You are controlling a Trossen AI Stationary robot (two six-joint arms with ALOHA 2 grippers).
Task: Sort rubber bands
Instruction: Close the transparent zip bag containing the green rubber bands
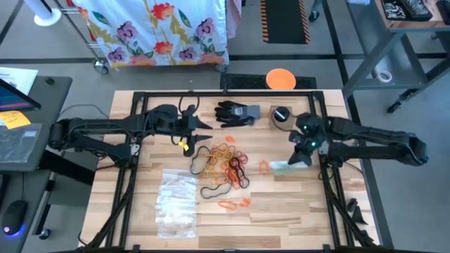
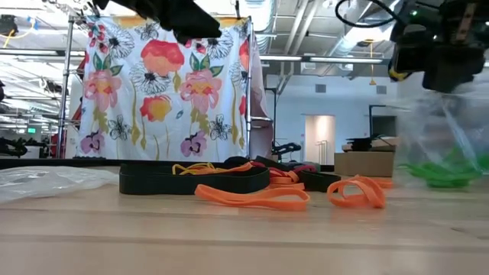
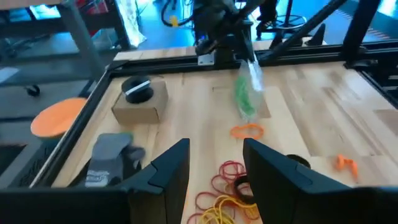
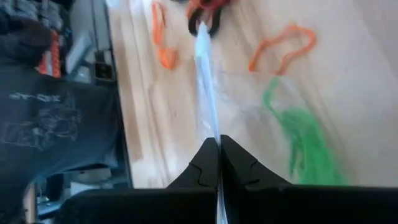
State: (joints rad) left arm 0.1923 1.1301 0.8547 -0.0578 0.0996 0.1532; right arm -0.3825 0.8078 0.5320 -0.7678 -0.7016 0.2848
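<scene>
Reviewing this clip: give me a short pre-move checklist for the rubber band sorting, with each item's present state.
1. Right gripper shut on the clear bag: ok, the fingers pinch its top edge.
2. Bag lifted off the table: ok, in the left wrist view it hangs below the gripper.
3. Green rubber bands inside the bag: ok, they sit at its bottom.
4. Bag mouth open for the next band: cannot tell.
5. Left gripper free: ok, fingers apart with nothing between them, above the yellow rubber bands.
6. Loose pile still to sort: not ok, orange, red, black and yellow bands remain mixed.
</scene>
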